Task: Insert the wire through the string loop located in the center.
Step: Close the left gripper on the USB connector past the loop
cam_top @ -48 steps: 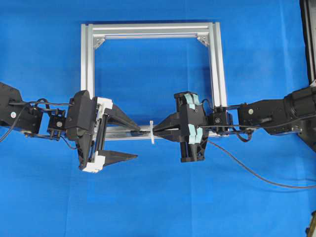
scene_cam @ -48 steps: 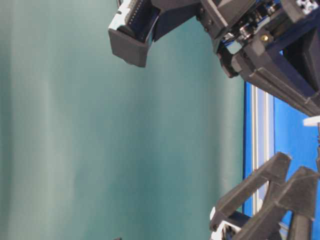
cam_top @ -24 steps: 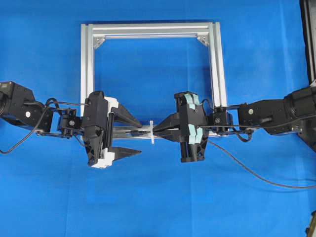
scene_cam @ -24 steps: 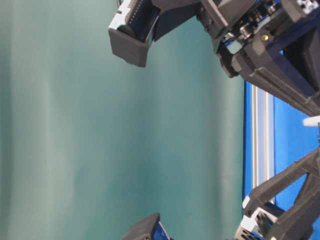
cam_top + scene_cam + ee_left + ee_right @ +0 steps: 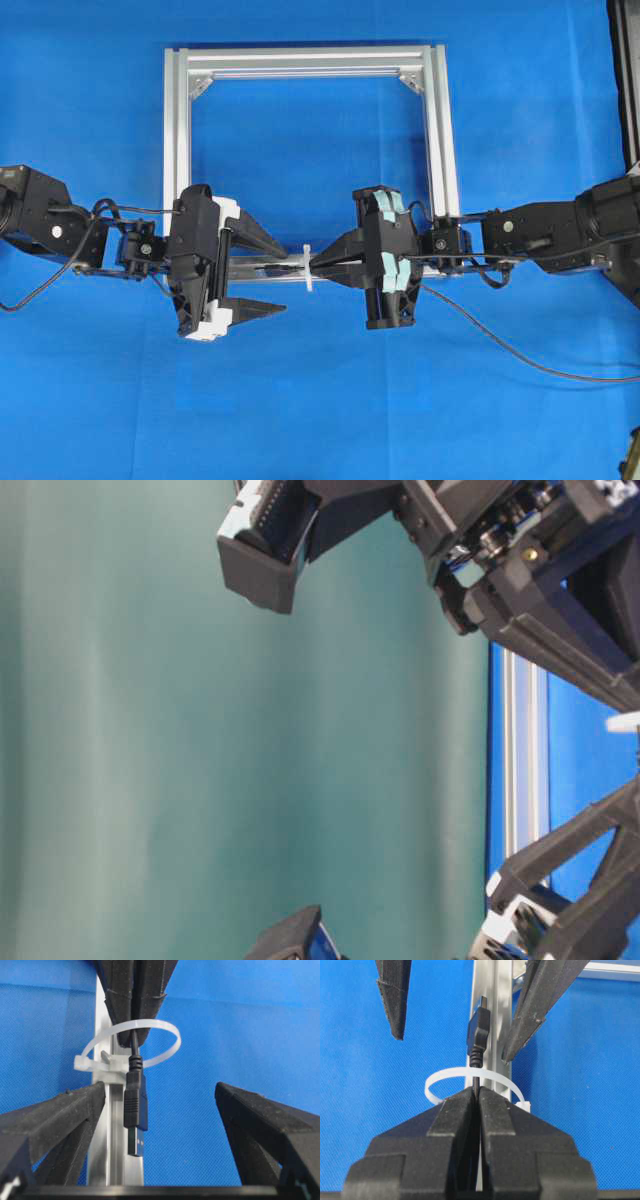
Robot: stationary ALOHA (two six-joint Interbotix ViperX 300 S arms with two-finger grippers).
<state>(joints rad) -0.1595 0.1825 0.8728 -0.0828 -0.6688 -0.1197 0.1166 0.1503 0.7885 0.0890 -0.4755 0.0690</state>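
While the right gripper [image 5: 476,1097] keeps its fingers clenched on the thin black wire [image 5: 135,1105] just behind its dark plug, the plug already pokes through the small white plastic string loop [image 5: 131,1045], which stands on the lower bar of the silver aluminium square frame [image 5: 305,62] on the blue surface [image 5: 320,400], at the middle of the overhead view. The left gripper [image 5: 160,1110] has its fingers spread wide and released, one on each side of the plug, holding nothing. In the overhead view the plug's long axis runs left-right along the frame bar, pointing straight toward the left gripper, which is the nearer free one and faces it head-on. A take-over, as I judge it, calls for those fingers to close across the plug's body, square to that axis.

Both wrist views show what the overhead view cannot: the plug clear of the loop on the left gripper's side, with the loop ringing the wire just ahead of the right fingertips. Only the overhead view shows the wire's slack trailing off to the lower right. From table level, only arm parts, a strip of the frame and the blue surface are visible.
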